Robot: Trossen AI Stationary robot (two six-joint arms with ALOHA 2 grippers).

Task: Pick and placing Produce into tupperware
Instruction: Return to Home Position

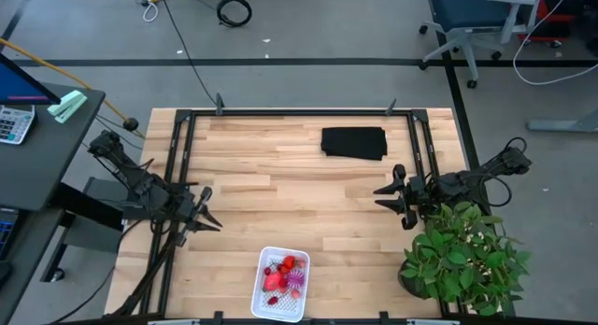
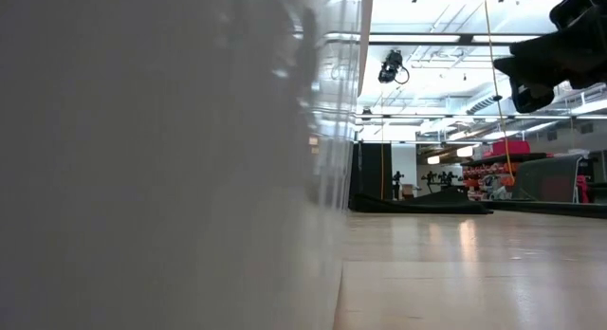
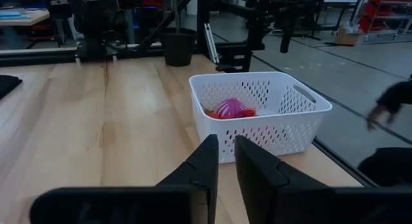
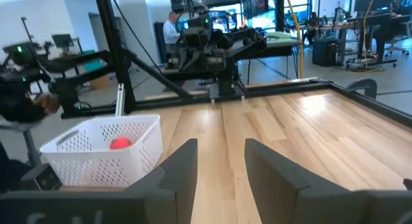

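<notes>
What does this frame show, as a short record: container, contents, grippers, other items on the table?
tupperware: white, at the table's front edge, between the arms
produce: red pieces and a purple spiky one, inside the tupperware
left gripper: open, empty, at the table's left side
right gripper: open, empty, at the right side
black cloth: flat, far side
potted plant: right front corner

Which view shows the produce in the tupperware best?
The high view: looking straight down, it shows the produce inside the tupperware. The left wrist view shows only the spiky purple piece and red bits; the right wrist view one red piece; the low view none.
</notes>
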